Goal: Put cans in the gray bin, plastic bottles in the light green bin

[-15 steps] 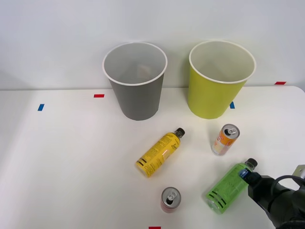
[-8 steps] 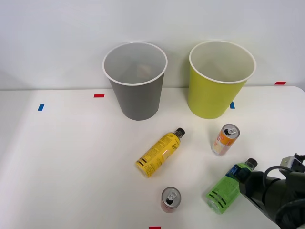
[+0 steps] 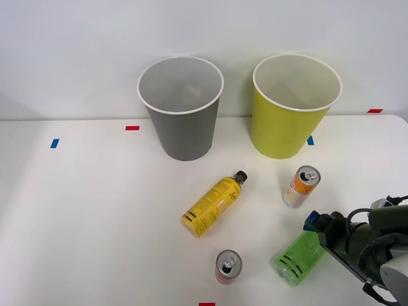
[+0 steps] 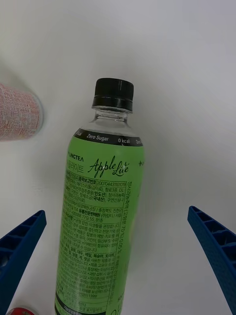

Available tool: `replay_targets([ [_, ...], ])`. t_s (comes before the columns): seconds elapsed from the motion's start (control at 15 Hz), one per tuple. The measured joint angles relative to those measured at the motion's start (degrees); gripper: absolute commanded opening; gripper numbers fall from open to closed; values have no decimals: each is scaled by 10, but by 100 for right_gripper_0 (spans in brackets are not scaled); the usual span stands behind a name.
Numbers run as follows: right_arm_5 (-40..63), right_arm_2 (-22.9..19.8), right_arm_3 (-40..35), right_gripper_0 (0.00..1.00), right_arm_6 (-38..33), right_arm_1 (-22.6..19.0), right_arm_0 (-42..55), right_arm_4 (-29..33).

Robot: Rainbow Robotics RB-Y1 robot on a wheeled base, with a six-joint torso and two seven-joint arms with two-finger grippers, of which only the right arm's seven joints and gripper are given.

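Green bottle (image 4: 101, 216) lies on white table (image 4: 187, 74), black cap (image 4: 113, 93) pointing away from the blue fingers (image 4: 19, 246). Fingers spread wide, one each side of bottle, not touching it. Orange-and-white can (image 4: 17, 112) just beside bottle's neck. Red can (image 4: 19, 310) top near bottle's base.

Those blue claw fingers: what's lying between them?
The green bottle, lying on the white table, sits between the open fingers, untouched, in the wrist view.

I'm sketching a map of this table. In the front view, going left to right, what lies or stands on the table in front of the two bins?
Yellow bottle → red can → orange can → green bottle, with the right gripper over its cap end.
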Motion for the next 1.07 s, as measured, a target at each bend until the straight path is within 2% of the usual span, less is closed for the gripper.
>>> replay_targets([
  [0.33, 25, 1, 86, 100, -13, 13, -73, -22],
  [0.67, 26, 7, 120, 100, -16, 14, -94, -32],
  [1.07, 26, 22, 148, 100, -19, 19, -105, -14],
])
